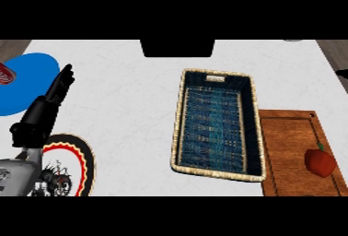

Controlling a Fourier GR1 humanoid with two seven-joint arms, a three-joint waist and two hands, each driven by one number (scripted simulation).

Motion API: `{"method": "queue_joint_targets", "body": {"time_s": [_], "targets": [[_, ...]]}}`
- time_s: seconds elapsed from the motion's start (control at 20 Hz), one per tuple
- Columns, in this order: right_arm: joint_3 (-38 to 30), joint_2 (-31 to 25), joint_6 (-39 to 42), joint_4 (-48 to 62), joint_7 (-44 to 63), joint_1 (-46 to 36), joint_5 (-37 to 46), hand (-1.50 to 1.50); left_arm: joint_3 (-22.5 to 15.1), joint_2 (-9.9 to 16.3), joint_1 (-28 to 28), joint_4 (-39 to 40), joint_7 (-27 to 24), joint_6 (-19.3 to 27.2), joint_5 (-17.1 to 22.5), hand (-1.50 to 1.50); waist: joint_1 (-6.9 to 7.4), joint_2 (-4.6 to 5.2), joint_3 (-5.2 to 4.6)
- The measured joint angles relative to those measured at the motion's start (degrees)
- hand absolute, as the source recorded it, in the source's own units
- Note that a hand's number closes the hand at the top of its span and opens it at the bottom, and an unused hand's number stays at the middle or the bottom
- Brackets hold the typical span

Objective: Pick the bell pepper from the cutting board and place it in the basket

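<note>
A red bell pepper (319,162) with a green stem lies on the wooden cutting board (289,152) at the lower right. To the board's left stands a long woven basket (182,115) with a dark blue lining and nothing inside. My left hand (53,94) shows at the far left, fingers straight and pointing up, well away from both the basket and the pepper. My right hand's fingertips just show at the right edge.
A blue plate (27,73) sits at the upper left with a red object (5,73) at its edge. A patterned plate (76,161) with red and yellow rim lies under my left forearm. A dark object (178,48) stands at the counter's far edge.
</note>
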Motion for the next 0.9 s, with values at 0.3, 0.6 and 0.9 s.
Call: {"method": "queue_joint_targets", "body": {"time_s": [0.3,0.6,0.9], "targets": [[2.0,2.5,1.6,3.0,-1.8,3.1,3.9,-1.5,0.9,-0.4,1.2,-1.7,0.0,-1.1,-0.5,0.0,0.45,0.1,0.03],[3.0,5.1,2.3,4.1,-3.7,7.5,8.5,-1.5,2.3,-1.2,0.0,-1.2,1.5,-1.9,-1.0,0.0,0.17,0.11,0.05],[0.9,8.5,2.2,4.4,-5.7,11.8,15.1,-1.5,4.3,-1.6,0.7,-2.4,1.7,-3.8,-1.8,0.0,0.14,0.08,0.05]]}}
